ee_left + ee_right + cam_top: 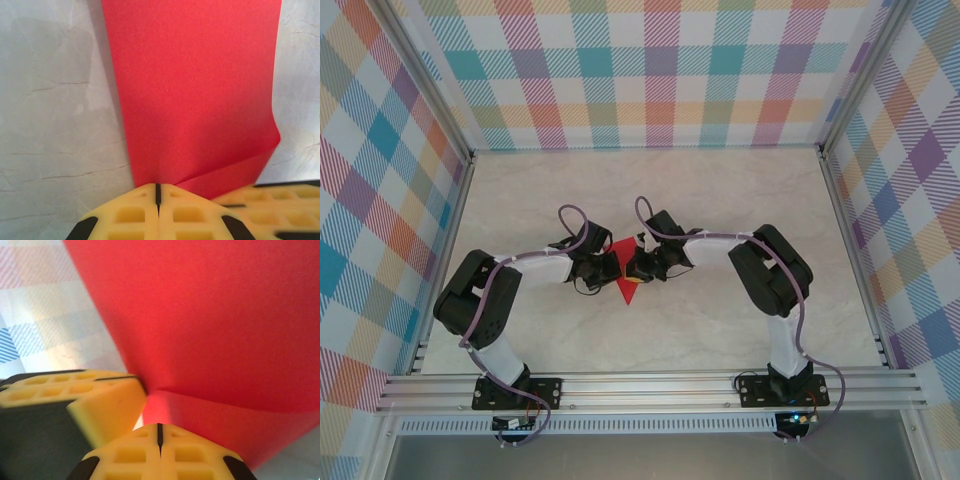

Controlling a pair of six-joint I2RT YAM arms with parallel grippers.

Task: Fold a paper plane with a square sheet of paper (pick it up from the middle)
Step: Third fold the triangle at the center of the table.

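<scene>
Left hand [607, 268] pinches the paper & right hand [637, 267] slides along the fold to press it, both shut-tight mid-bench [720, 200], a creased red triangle (no narrow dart yet), so prob. midway, wing folds left.

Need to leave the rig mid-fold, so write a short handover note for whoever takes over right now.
Left gripper: shut, pinching the red paper at a crease.
Right gripper: shut, pressing along the fold of the same sheet, its fingertips right beside the left's.
Paper: held by the left gripper over the middle of the table. From above it looks like a pointed triangle.
Done: sheet picked up, at least one fold creased.
Left: further folds. It is not yet a narrow dart with wings.
</scene>
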